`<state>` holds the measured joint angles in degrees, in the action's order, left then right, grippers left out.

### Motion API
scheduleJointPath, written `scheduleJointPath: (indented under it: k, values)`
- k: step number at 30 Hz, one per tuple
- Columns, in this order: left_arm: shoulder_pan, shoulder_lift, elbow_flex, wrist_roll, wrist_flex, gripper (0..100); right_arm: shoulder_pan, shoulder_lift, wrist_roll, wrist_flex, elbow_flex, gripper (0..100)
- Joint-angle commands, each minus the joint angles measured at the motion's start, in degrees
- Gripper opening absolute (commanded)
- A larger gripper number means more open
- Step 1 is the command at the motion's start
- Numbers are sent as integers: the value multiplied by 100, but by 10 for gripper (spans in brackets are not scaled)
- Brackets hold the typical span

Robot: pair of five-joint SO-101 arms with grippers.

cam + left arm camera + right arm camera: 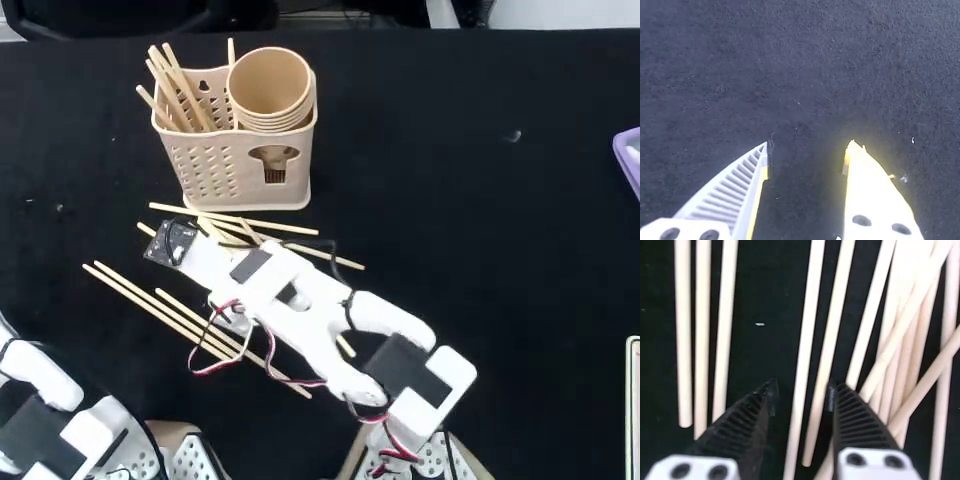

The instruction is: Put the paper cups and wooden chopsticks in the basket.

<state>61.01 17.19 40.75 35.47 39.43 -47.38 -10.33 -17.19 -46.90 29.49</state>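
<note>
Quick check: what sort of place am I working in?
Likely a robot test bench: a black cloth table, the left arm and right arm mounted at its edge, plus a basket of cups with loose chopsticks nearby.

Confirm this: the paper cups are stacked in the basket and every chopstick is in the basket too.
Not every chopstick. The paper cups are stacked in the basket, but only some chopsticks are in it; the high view shows loose chopsticks on the table.
</note>
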Motion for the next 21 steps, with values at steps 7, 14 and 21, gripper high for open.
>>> scheduleJointPath:
  k: [7,14,21]
  values:
    - [-48,149,-110,9,-97,241,-26,532,-9,-193,31,10]
    - [-48,149,-110,0,-97,241,18,2079,-9,-352,664,10]
    - [-57,149,-110,0,-97,241,62,3011,35,79,1305,12]
